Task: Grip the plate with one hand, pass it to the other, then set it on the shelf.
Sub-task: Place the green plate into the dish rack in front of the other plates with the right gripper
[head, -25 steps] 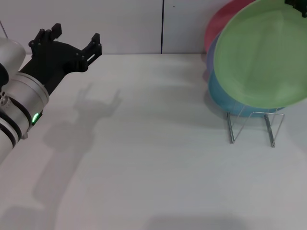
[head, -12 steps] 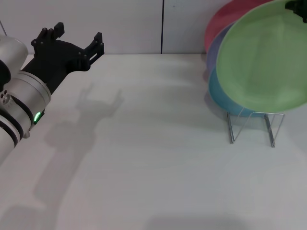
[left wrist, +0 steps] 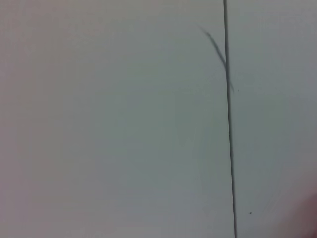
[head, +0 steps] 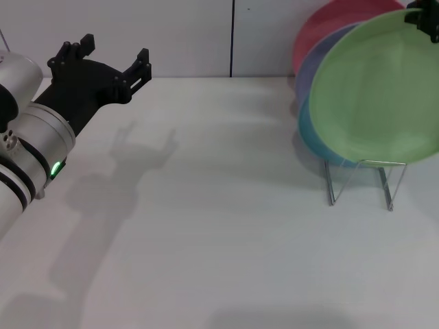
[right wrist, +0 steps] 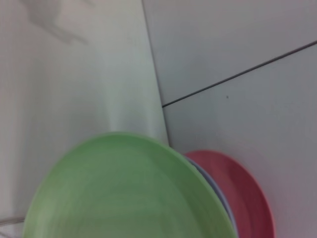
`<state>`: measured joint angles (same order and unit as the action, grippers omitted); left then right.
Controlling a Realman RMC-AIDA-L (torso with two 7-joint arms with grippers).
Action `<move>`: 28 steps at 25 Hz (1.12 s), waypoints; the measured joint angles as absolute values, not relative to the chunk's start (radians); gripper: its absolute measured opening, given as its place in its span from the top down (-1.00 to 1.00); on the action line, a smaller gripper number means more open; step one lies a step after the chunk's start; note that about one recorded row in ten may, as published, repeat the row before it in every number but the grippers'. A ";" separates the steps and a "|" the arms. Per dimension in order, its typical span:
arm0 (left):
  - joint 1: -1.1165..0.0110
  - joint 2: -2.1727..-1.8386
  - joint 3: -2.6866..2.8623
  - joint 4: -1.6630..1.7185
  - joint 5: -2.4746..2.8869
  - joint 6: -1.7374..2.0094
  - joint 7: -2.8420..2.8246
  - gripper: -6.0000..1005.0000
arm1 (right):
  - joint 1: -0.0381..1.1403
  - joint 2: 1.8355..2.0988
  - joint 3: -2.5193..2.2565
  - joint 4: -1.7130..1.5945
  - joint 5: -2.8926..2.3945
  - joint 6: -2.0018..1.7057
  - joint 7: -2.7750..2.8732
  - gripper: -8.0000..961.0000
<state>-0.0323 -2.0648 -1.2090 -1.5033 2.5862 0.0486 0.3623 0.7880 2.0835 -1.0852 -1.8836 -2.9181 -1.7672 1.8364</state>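
Note:
The light green plate (head: 374, 89) hangs on edge, tilted, at the far right, just in front of the other plates standing in the silver wire shelf (head: 360, 179). Its lower rim is level with the top of the wire loops. Only a black tip of my right gripper (head: 424, 15) shows at the top right corner, closed on the plate's upper rim. The right wrist view shows the green plate (right wrist: 124, 193) from close up. My left gripper (head: 113, 49), on the arm with the green ring, is open and empty at the far left, well apart from the plate.
A turquoise plate (head: 310, 140), a lavender plate (head: 309, 68) and a pink-red plate (head: 322, 27) stand in the shelf behind the green one. The white table (head: 219, 226) runs back to a wall with a dark vertical seam (head: 232, 38). The left wrist view shows only that wall.
The green plate has come down a little toward the wire shelf, with the right gripper on its rim. The left gripper has drifted slightly right and stays open.

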 joint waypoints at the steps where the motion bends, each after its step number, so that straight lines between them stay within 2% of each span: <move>1: -0.033 -2.065 -1.209 -1.503 2.586 0.047 0.362 -0.71 | 0.788 2.084 -1.088 -1.886 -2.918 -1.771 1.837 0.91; 18: -0.051 -2.064 -1.218 -1.499 2.590 0.043 0.363 -0.71 | 0.789 2.083 -1.099 -1.919 -2.921 -1.903 1.832 0.91; 23: -0.062 -2.063 -1.219 -1.496 2.591 0.043 0.364 -0.71 | 0.797 2.080 -1.095 -1.922 -2.921 -1.919 1.830 0.68; 28: -0.083 -2.063 -1.220 -1.490 2.592 0.016 0.364 -0.71 | 0.808 2.080 -1.096 -1.934 -2.913 -1.944 1.855 0.22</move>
